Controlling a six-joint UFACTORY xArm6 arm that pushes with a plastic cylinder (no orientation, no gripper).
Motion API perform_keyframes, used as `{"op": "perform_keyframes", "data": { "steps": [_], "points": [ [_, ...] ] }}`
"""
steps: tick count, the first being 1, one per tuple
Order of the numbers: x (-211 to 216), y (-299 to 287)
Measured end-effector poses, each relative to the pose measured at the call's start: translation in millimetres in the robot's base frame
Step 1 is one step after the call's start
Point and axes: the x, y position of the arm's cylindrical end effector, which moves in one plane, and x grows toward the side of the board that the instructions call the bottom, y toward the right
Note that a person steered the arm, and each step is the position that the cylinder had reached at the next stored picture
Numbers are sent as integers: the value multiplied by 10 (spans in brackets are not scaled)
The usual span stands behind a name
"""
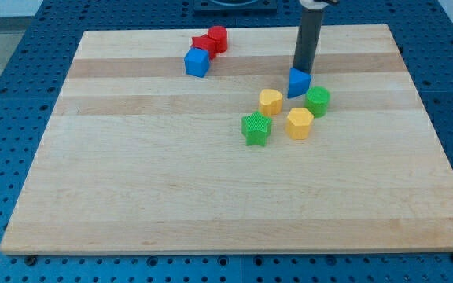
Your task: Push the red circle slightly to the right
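Observation:
The red circle (219, 37) stands near the board's top edge, left of centre. A red star (204, 45) touches it on its lower left, and a blue cube (197, 62) sits just below the star. My tip (301, 71) is far to the right of the red circle, at the top of a blue triangle (298, 82), touching it or nearly so.
Below the tip lies a cluster: a yellow heart (270, 101), a green circle (318, 101), a yellow hexagon (299, 123) and a green star (255, 129). The wooden board (132, 196) lies on a blue perforated table.

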Motion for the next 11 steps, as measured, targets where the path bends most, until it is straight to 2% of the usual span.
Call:
{"op": "perform_keyframes", "data": {
  "steps": [2, 3, 6, 8, 11],
  "points": [
    [-759, -402],
    [-1058, -808],
    [-1139, -1992],
    [-1065, -1948],
    [-1012, -1393]
  ]
}}
